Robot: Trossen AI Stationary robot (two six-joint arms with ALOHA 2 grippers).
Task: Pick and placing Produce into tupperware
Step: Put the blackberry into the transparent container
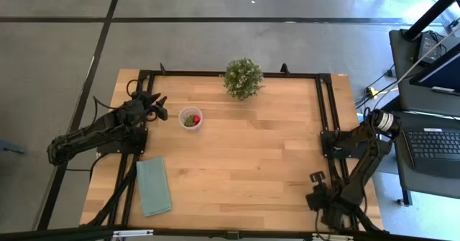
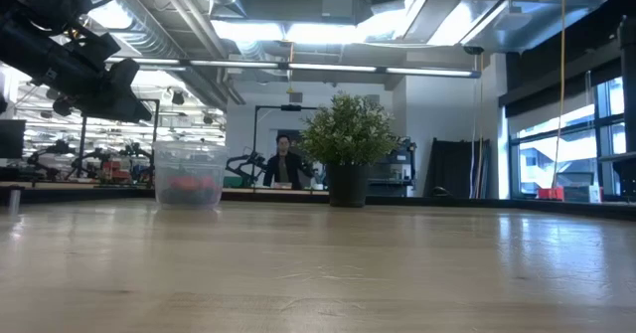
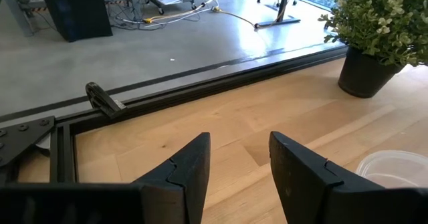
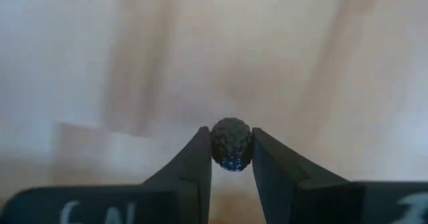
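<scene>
Writing: white characters on the right gripper, partly cut off.
Right gripper [image 4: 231, 158]: folded low at table's 4 o'clock edge, fingers pinching a dark berry [image 4: 231, 144].
Left gripper [image 3: 239, 158]: 9 o'clock, raised, fingers parted, empty.
Tupperware [image 1: 190, 118]: just beside left gripper, holding red produce [image 1: 190, 120].

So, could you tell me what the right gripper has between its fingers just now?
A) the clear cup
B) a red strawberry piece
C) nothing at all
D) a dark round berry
D: in the right wrist view, the right gripper is shut on a dark round berry, pinched between its two fingertips over the table; the cup sits far off by the left gripper, which is open.
</scene>
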